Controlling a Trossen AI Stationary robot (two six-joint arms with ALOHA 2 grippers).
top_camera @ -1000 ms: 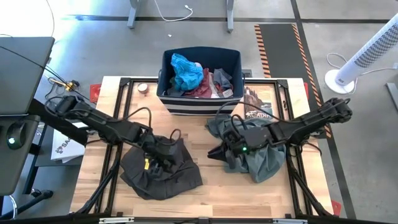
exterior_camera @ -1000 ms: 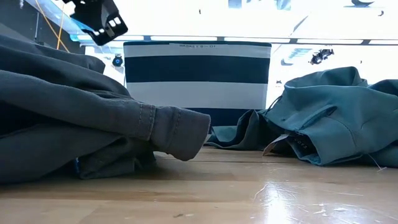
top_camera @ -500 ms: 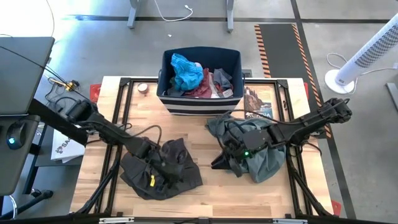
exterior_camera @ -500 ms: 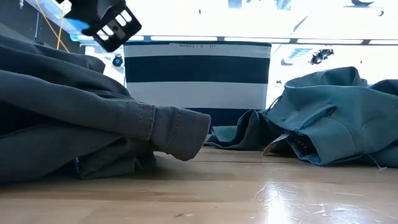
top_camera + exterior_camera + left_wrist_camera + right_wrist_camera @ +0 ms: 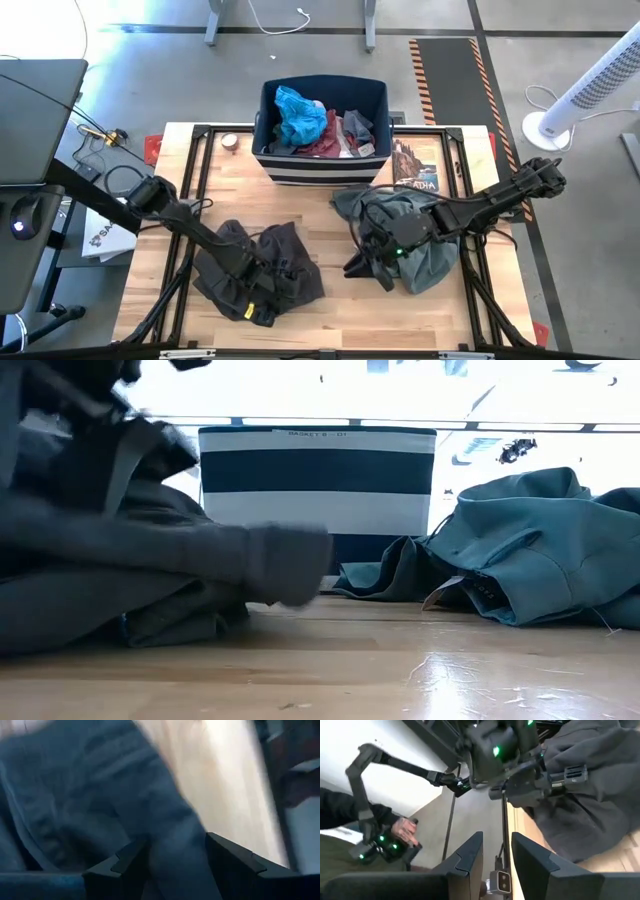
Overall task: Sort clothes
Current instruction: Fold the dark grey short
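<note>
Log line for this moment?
left gripper part open, at trousers | right gripper open, at shirt edge | bin holds other clothes

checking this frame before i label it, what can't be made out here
- Left gripper: in the left wrist view the dark trousers sit between its fingers, but motion blur hides the contact.
- Trousers' cuff: smeared by blur in the low view.
- Right gripper: too small in the high view to read.
- Striped bin: clothes under the blue piece are covered.
</note>
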